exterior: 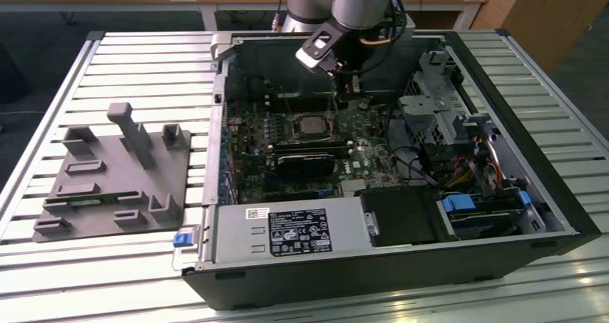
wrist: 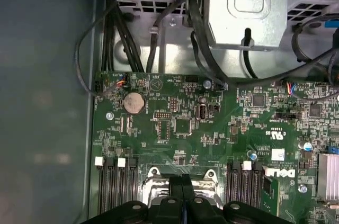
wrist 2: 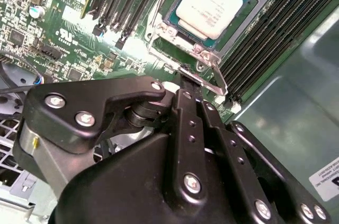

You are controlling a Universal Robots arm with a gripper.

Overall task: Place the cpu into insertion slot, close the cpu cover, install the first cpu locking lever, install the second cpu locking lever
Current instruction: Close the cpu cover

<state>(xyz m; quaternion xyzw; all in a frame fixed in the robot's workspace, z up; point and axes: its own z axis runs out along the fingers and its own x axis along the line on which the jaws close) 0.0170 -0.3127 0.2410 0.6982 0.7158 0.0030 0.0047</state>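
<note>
Slatted table bears open case; arm reaches down, fingers closed beside cpu.

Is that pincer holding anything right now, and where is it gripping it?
It cannot be told. The pincer is shut, its tip at the silver lever beside the seated cpu; whether it pinches that lever is hidden.

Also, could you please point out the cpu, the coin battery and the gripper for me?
cpu [wrist 2: 211, 6]: second wrist view, centre of its silver top.
coin battery [wrist: 134, 102]: first wrist view, middle of its round face.
gripper [wrist: 181, 180]: first wrist view, midway between its fingertips.
</note>
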